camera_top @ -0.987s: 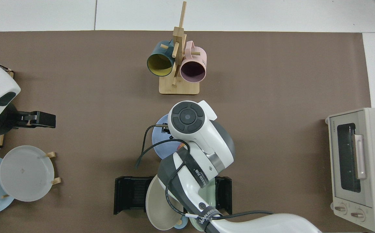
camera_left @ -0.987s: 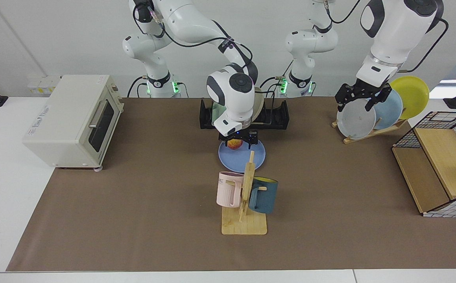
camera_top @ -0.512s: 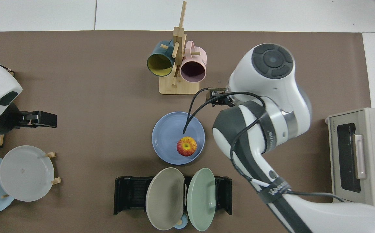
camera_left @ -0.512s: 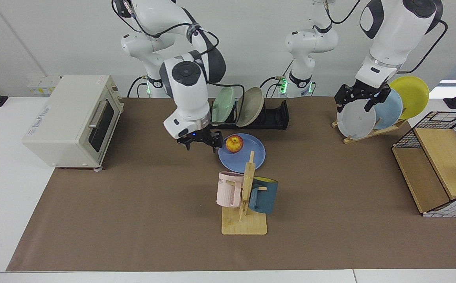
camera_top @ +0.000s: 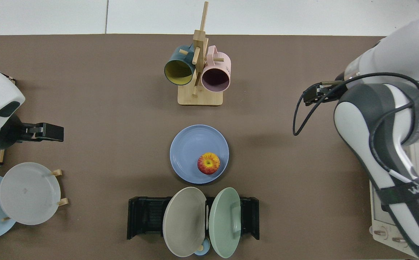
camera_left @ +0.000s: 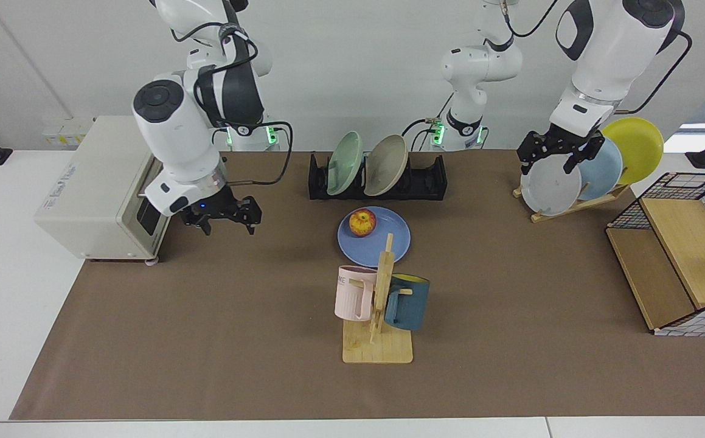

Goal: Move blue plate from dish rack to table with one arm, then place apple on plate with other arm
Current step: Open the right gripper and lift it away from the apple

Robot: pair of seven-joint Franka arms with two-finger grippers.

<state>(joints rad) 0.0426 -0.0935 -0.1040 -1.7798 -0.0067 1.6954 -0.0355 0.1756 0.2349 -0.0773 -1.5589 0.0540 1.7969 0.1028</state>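
1. Blue plate (camera_left: pixel 374 244) flat on the tabletop (camera_left: pixel 218 340), just in front of the dish rack (camera_left: pixel 430 179).
2. Apple (camera_left: pixel 362 222) sitting on it, slightly right of centre.
3. Right hand (camera_left: pixel 223 220) empty beside the toaster oven (camera_left: pixel 100 188), fingers apart.
4. Left hand (camera_left: pixel 558 159) waiting high in front of the wooden plate stand (camera_left: pixel 571 207), fingers apart.

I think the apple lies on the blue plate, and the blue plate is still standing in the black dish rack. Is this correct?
Not quite. The apple does lie on the blue plate, but that plate lies flat on the table, in front of the dish rack, not in it. The top view shows this clearly; the rack holds only a beige plate and a green plate.
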